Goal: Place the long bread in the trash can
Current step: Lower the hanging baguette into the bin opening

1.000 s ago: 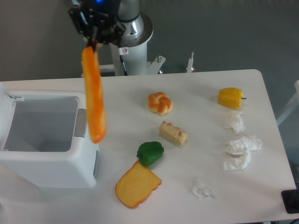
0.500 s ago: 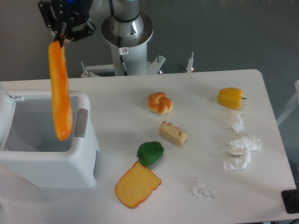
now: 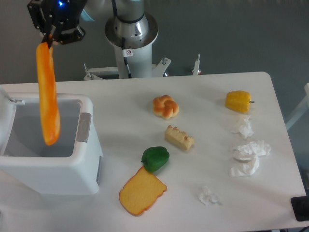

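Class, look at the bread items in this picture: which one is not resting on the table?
The long bread. It hangs upright from the gripper over the open trash can, while the bun and toast slice lie on the table.

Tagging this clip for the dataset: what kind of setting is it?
Likely a robotics lab test bench, not a real kitchen. A robot arm's base is bolted behind a plain white table. Toy food is laid out: the gripper dangles a plastic long bread over an open white trash can.
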`<state>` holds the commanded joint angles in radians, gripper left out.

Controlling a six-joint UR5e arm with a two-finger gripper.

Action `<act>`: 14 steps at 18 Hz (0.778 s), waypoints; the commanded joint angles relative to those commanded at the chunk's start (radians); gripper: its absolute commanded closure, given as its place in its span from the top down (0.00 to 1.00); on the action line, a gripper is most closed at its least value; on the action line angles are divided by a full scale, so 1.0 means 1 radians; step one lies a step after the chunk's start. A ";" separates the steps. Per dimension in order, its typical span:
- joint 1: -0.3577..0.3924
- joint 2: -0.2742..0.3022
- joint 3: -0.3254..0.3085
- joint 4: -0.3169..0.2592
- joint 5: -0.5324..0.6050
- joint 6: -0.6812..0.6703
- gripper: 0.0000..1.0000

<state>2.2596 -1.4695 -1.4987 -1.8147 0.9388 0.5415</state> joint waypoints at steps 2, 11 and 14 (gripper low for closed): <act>0.002 -0.003 -0.008 -0.015 0.000 -0.002 0.00; 0.011 -0.051 0.025 -0.055 -0.080 -0.098 0.00; 0.008 -0.064 0.028 -0.052 -0.103 -0.103 0.00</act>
<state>2.2672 -1.5339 -1.4711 -1.8669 0.8361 0.4387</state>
